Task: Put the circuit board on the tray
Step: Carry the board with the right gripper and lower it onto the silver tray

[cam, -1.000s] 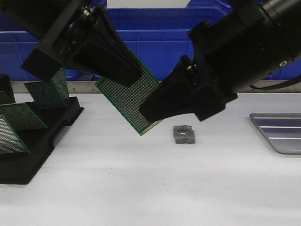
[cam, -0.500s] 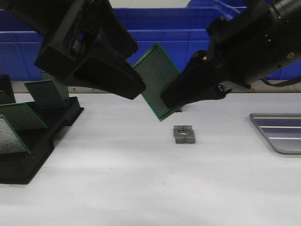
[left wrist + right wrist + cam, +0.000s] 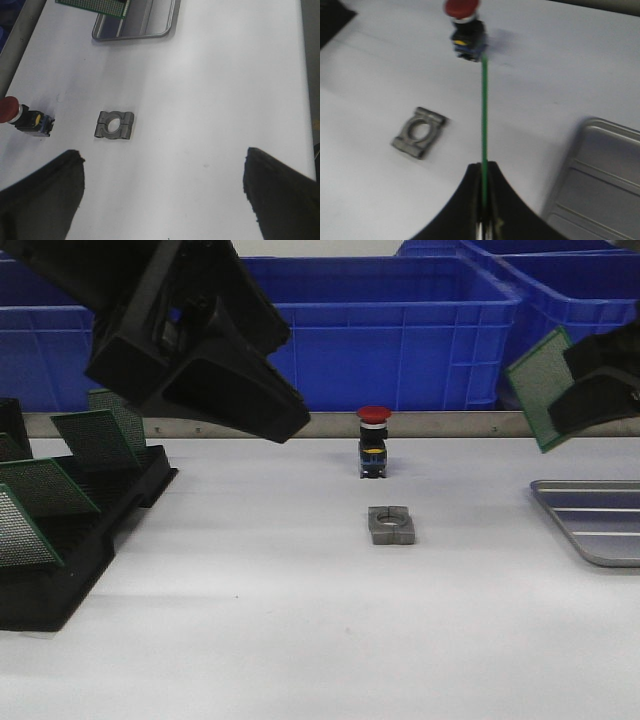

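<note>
The white table (image 3: pixel 300 620) is lying open through its middle, with only a small grey clamp block (image 3: pixel 391 525) and, behind it, a red-capped push button (image 3: pixel 373 443) sitting there, well apart from both sides. A black slotted rack (image 3: pixel 60 560) holding spare green boards is occupying the left edge, blue bins (image 3: pixel 400 330) are lining the back, and the tray (image 3: pixel 600 525) is lying at the right edge, running out of the front view. The right gripper (image 3: pixel 484 210) is hanging in the air above and just behind the tray, its fingers pinching the circuit board (image 3: pixel 540 385), which is tilting with its lower corner clear of the tray rim; the wrist view is showing the board edge-on between the pressed fingers. The left gripper (image 3: pixel 162 195) is hovering high over the table's left half, its fingers spread wide and carrying nothing
</note>
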`<act>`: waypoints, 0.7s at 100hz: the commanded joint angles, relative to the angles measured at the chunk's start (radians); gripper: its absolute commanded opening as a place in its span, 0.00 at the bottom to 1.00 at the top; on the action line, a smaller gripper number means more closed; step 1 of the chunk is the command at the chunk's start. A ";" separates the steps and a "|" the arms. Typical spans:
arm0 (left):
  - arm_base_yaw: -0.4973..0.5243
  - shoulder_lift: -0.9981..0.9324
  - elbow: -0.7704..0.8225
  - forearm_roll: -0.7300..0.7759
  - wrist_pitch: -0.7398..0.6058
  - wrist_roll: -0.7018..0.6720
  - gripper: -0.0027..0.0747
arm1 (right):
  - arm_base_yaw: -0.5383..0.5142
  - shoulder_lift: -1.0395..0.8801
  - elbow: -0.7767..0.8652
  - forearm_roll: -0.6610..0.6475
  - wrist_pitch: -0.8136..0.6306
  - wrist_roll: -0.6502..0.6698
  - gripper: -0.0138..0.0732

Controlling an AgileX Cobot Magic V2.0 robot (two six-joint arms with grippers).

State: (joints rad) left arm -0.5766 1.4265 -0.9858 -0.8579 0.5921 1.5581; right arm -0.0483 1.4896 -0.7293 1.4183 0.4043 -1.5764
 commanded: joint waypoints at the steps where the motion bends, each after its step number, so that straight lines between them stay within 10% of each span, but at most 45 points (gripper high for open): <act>1: -0.004 -0.027 -0.028 -0.037 -0.023 -0.012 0.82 | -0.043 0.000 -0.030 0.036 -0.008 -0.001 0.13; 42: -0.004 -0.027 -0.028 -0.037 -0.023 -0.012 0.82 | -0.077 0.156 -0.030 0.102 -0.086 -0.001 0.16; 70: -0.004 -0.027 -0.028 -0.037 -0.023 -0.012 0.82 | -0.077 0.156 -0.030 0.125 -0.137 -0.001 0.67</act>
State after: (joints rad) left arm -0.5766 1.4265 -0.9858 -0.8579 0.5905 1.5581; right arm -0.1195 1.6794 -0.7329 1.5188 0.2666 -1.5718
